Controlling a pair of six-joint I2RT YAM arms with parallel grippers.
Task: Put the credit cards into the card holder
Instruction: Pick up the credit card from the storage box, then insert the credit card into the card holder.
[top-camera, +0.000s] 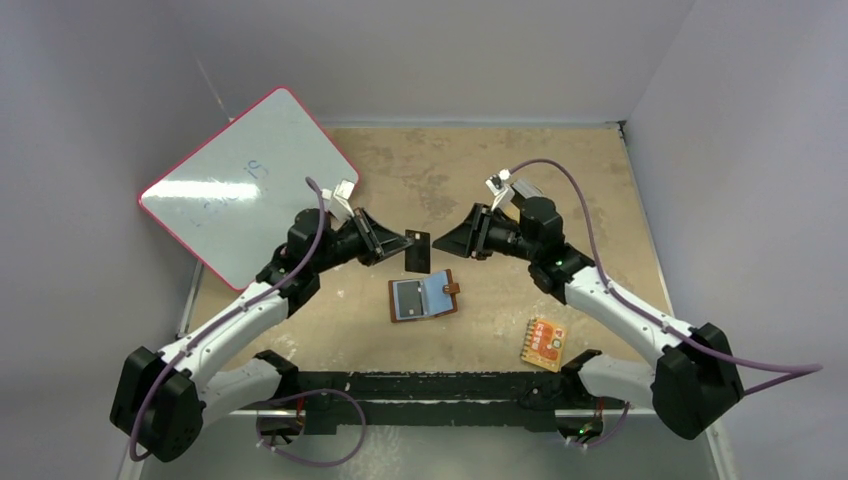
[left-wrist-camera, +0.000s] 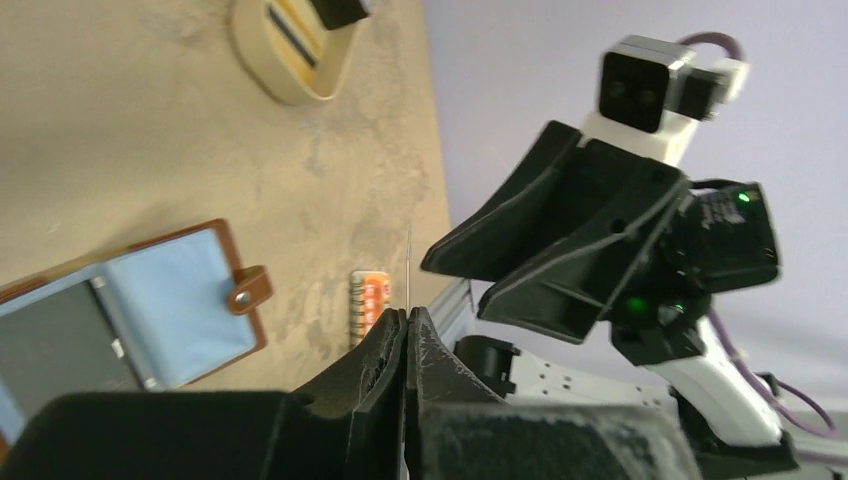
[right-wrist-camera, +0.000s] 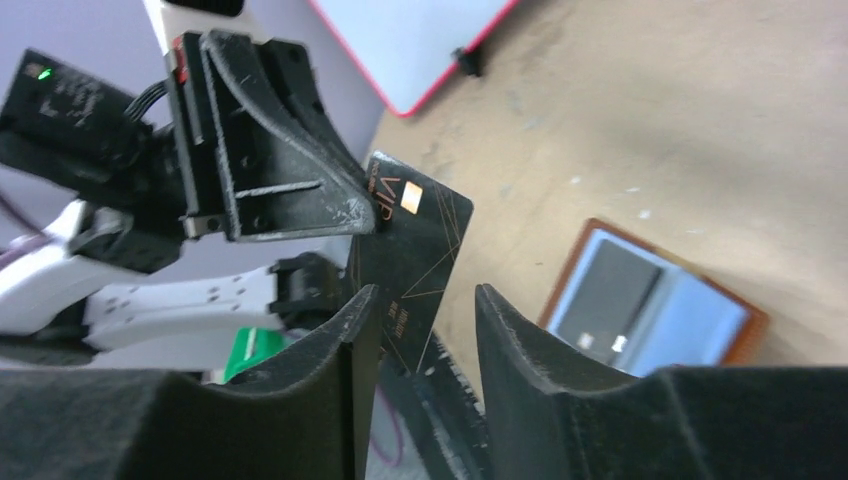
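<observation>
Above the table's middle, both arms meet in mid-air.

- Whiteboard (top-camera: 250, 185): red-edged, largest item, lies at the far left, well apart from the work.
- Left gripper (top-camera: 398, 243): jaws pressed fully together on the left long edge of a black credit card (top-camera: 418, 250), which is held out roughly flat, face up.
- Right gripper (right-wrist-camera: 425, 295): jaws part-way apart, both just clear of the card's right edge, so there is no grip.
- Card holder (top-camera: 423, 298): lies open and flat, snap tab to the right. A second card (right-wrist-camera: 605, 295), dark, appears to sit in one pocket.
- Spiral-bound notebook: orange-red, lies near the right arm's base.

Risks, as judged:
- The card is pinched by one thin edge only, so it could pivot or slip if the right finger brushes it on parting.
- The holder is unrestrained. A card pushed at a shallow angle may shove it along the table instead of entering a pocket.
- The card is tilted, so a corner may catch the pocket lip.

Surface and room: the table (top-camera: 480, 170) is tan, mottled and scuffed. Plain pale walls enclose it on three sides.
</observation>
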